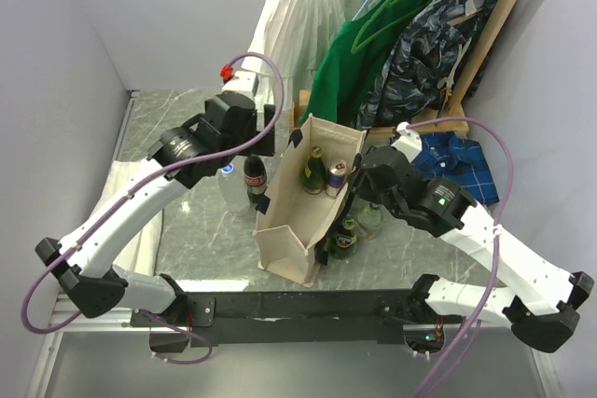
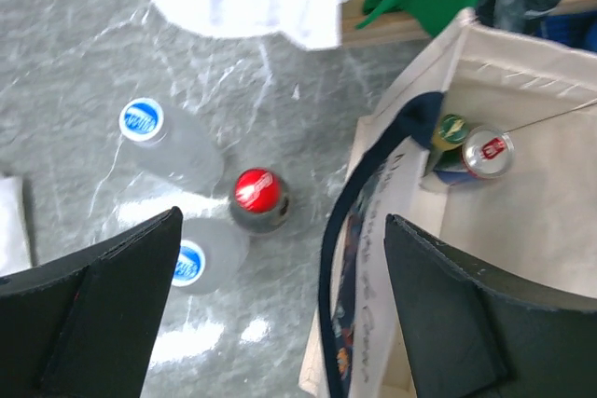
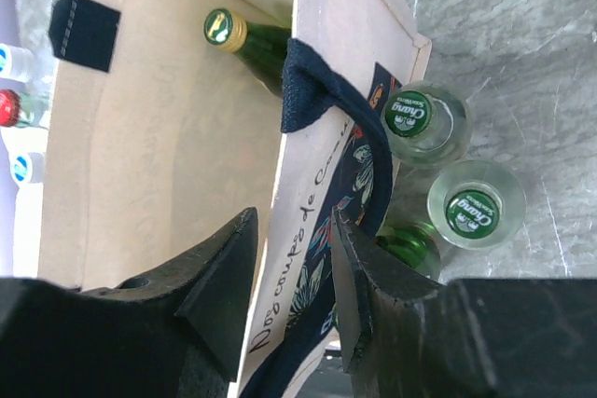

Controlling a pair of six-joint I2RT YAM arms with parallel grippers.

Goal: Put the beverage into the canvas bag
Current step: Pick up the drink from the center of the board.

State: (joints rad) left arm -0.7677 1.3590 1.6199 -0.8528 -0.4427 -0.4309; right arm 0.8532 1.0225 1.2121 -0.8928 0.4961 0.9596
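A: Where was the red-capped soda bottle (image 2: 256,195) relative to the left gripper (image 2: 283,230)?

B: It stood upright on the grey marbled table (image 2: 84,34), outside the canvas bag (image 2: 532,230). In the top view it was just beside the bag's wall, at 9 o'clock of the bag. The gripper hung above it. In the left wrist view the red cap showed in the gap between the two black fingers (image 2: 112,305), slightly toward 11 o'clock of the midpoint and nearer the finger on the 9 o'clock side. Neither finger touched it.

A: And that pincer's jaws?

B: They were spread wide and held nothing. The bag's rim and its navy handle (image 2: 368,184) lay close to the 3 o'clock finger.

A: What stood round the bottle?

B: Two blue-capped water bottles (image 2: 142,120) stood near it, one at 10 o'clock of it and one at 8 o'clock.

A: What about the right gripper (image 3: 294,221)?

B: It sat at the bag's opposite wall, at 3 o'clock of the bag in the top view. Its jaws were drawn narrow, with the canvas wall and the navy strap pinched between them.

A: How did the bag stand?

B: It stood upright with its mouth open. Inside, a gold-capped green bottle (image 3: 224,30) and a drinks can (image 2: 487,151) stood side by side at the 12 o'clock end. Outside, at 4 o'clock of the bag, Chang-capped bottles (image 3: 408,116) stood close against the wall.
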